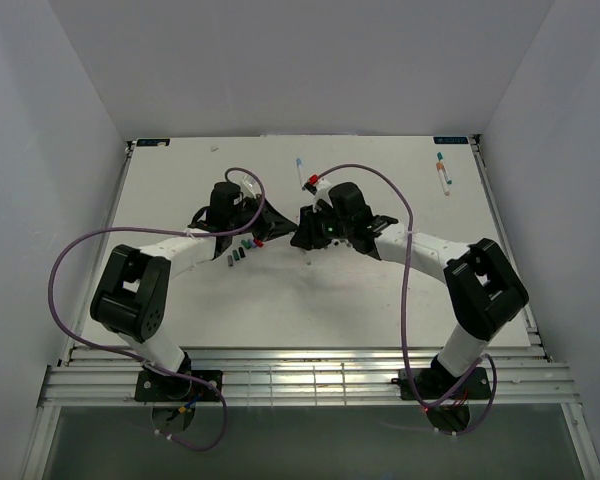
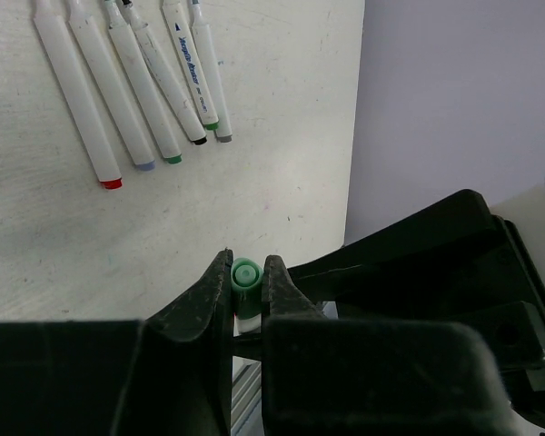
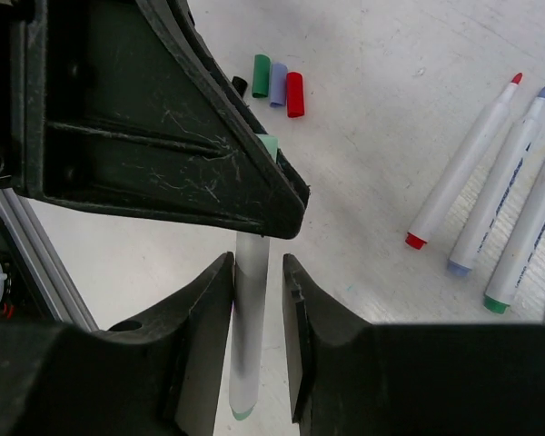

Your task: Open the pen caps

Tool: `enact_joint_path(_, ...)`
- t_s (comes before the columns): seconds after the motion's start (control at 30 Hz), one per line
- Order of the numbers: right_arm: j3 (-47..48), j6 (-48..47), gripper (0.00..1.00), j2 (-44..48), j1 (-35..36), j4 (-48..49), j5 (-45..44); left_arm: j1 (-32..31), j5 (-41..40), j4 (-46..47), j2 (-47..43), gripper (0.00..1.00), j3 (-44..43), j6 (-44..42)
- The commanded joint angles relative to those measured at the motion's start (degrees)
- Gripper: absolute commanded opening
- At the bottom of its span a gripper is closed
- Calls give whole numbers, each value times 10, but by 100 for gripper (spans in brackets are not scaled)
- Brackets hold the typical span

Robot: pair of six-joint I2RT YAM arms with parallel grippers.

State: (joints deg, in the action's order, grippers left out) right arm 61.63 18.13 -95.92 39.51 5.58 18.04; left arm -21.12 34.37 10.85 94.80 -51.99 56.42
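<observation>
My left gripper (image 2: 246, 265) is shut on the green cap (image 2: 245, 278) of a white pen held above the table. A sliver of white barrel shows below the cap. In the right wrist view that pen's barrel (image 3: 248, 327) runs between my right gripper's (image 3: 257, 263) fingers. The left finger touches it and a gap shows on the right, so the jaws stand open. The cap's pale green edge (image 3: 268, 145) peeks past the left gripper's finger. In the top view both grippers meet near the table's middle (image 1: 283, 234). Loose pen caps (image 3: 278, 84) in green, lavender, red and black lie together.
Several uncapped white pens (image 2: 118, 91) lie side by side near the table's middle, also in the right wrist view (image 3: 490, 191). Another pen (image 1: 443, 172) lies at the far right, and one with a blue end (image 1: 300, 168) sits behind the grippers. White walls enclose the table (image 1: 180, 190).
</observation>
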Motion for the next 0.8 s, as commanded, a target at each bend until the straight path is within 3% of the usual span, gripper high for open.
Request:
enact_joint_path(0.0, 22, -6, 32, -11, 1, -3, 20, -1, 10, 7, -35, 0, -1, -6)
enact_joint_path(0.07, 23, -7, 29, -17, 2, -2, 24, -1, 11, 7, -34, 0, -4, -4)
enact_joint_path(0.13, 26, -11, 11, -25, 2, -7, 30, -1, 11, 7, -32, 0, -8, -4)
enact_joint_path(0.17, 27, -11, 8, -27, 2, -10, 30, -1, 5, 7, -31, 0, -9, -7)
enact_joint_path(0.43, -41, 13, 8, 31, 43, -26, 9, 17, -56, -26, -15, 0, -70, -99)
enact_joint_path(0.63, -170, 68, 8, 111, 81, 30, 8, 38, -75, -20, -15, 0, -94, -103)
enact_joint_path(0.77, -176, 66, 8, 123, 80, 30, 3, 47, -98, -25, -30, 0, -92, -106)
